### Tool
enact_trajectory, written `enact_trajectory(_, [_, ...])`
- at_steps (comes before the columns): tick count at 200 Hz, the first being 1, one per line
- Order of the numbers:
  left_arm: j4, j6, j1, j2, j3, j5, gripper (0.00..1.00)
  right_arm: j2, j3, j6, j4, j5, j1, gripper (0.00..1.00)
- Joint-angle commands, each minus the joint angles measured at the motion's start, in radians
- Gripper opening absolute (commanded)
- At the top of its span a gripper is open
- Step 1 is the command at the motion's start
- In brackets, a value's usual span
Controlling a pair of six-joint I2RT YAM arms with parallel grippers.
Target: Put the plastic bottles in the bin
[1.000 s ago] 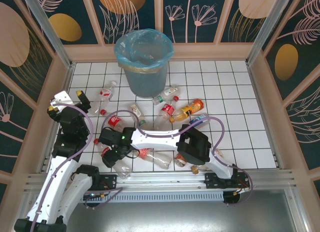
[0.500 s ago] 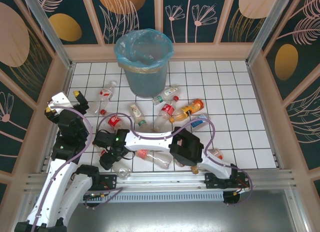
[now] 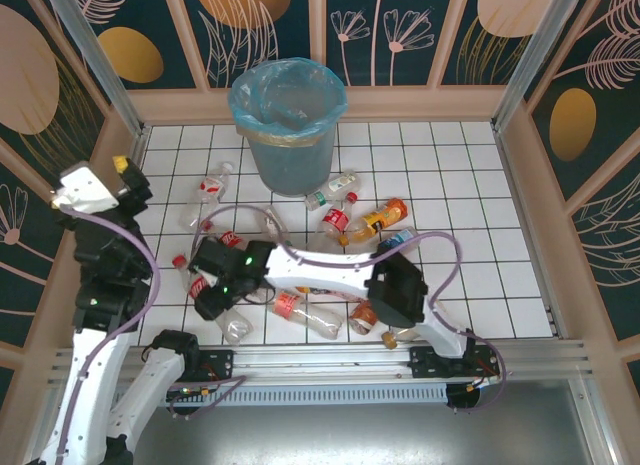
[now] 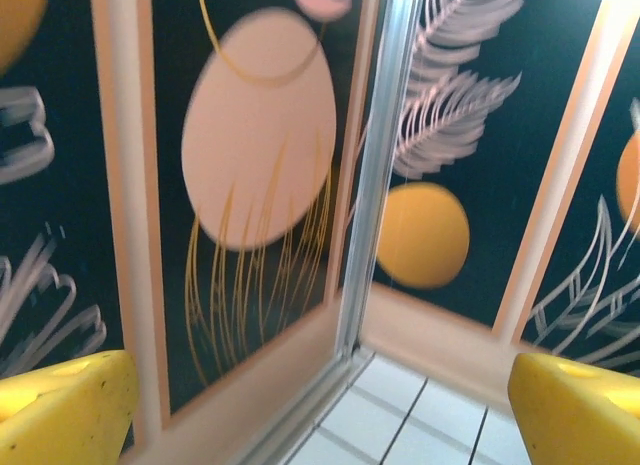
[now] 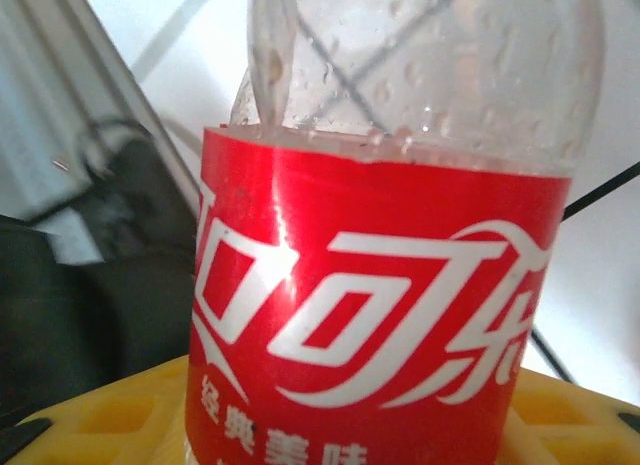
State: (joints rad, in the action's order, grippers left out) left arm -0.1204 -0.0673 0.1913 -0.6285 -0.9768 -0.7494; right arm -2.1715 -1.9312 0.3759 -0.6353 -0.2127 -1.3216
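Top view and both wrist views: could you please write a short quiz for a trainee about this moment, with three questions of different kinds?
1. True or false: the left tool is shut.
2. Choose one: the bottle between the fingers of the right tool has a label that is A) green, B) red, C) blue.
3. Fill in: the bin is lined with a light-____ bag.

Key: 1 false, it stands open; 2 B; 3 blue.

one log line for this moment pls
left tool: open, raised, empty | right tool: around coca-cola bottle, grip unconfirmed | bin: upright, far edge
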Motion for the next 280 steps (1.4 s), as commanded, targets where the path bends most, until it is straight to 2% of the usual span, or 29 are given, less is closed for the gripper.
enact_trajectory(1, [-0.040, 0.054, 0.001, -0.033, -0.128, 0.045, 0.94, 0.166, -0.001, -0.016, 0.084, 0.007, 0.058, 0.51])
enact_trajectory(28, [-0.085, 0.042, 0.002, -0.085, -0.248, 0.128, 0.92, 0.255, -0.061, -0.088, 0.092, 0.087, 0.143, 0.51])
enact_trajectory(50, [-0.119, 0.015, 0.002, -0.143, -0.311, 0.250, 0.92, 0.304, -0.103, -0.141, 0.159, 0.150, 0.234, 0.49])
enact_trajectory(72, [-0.142, -0.009, 0.002, -0.221, -0.354, 0.464, 0.92, 0.314, -0.162, -0.232, 0.243, 0.185, 0.318, 0.50])
enact_trajectory(96, [-0.078, -0.070, 0.002, -0.299, -0.352, 0.705, 0.91, 0.288, -0.214, -0.315, 0.338, 0.209, 0.407, 0.50])
enact_trajectory(115, [-0.019, -0.124, 0.002, -0.377, -0.362, 0.821, 0.90, 0.264, -0.200, -0.364, 0.462, 0.223, 0.471, 0.50])
enact_trajectory(154, [0.079, -0.180, 0.002, -0.489, -0.371, 0.854, 0.89, 0.153, -0.187, -0.481, 0.679, 0.220, 0.560, 0.52])
enact_trajectory(201, [0.094, -0.155, 0.002, -0.540, -0.342, 0.842, 0.89, -0.023, -0.347, -0.528, 0.733, 0.211, 0.607, 0.52])
enact_trajectory(249, [0.114, -0.176, 0.001, -0.564, -0.303, 0.892, 0.89, -0.061, -0.342, -0.516, 0.816, 0.213, 0.633, 0.52])
enact_trajectory(280, [0.114, -0.181, 0.002, -0.573, -0.287, 0.904, 0.89, -0.067, -0.268, -0.517, 0.902, 0.183, 0.653, 0.58])
